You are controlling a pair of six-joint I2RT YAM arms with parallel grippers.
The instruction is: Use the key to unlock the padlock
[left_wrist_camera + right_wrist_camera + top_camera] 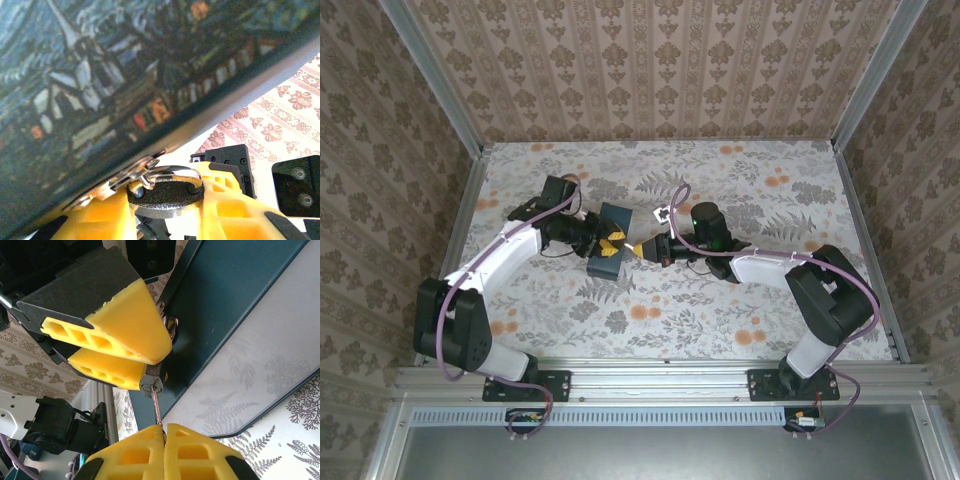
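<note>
Clamps the padlock [165, 196] in the left gripper [607, 243], closed on the dark body from both sides, hooked through the metal clasp [107, 189] on the edge of the dark box [616, 215]. Sits near the middle of the bench [720, 320], a touch toward 10 o'clock (seen from above), reached by the left gripper from 9 o'clock and by the right gripper [643, 250] from 3 o'clock.

Pinches the key [156, 407] in the right gripper, squeezed fully closed on the handle end. Points the shaft to 12 o'clock in the right wrist view, meeting the padlock's bottom face.

Looks like the insertion step, with the tip at or just inside the keyhole; cannot tell how deep.

Calls next for a straight push along the shaft until seated. Then needs a roll of the right wrist to turn the key, while holding the padlock firm against the twist. Risks bending the thin shaft if pushed off line.
</note>
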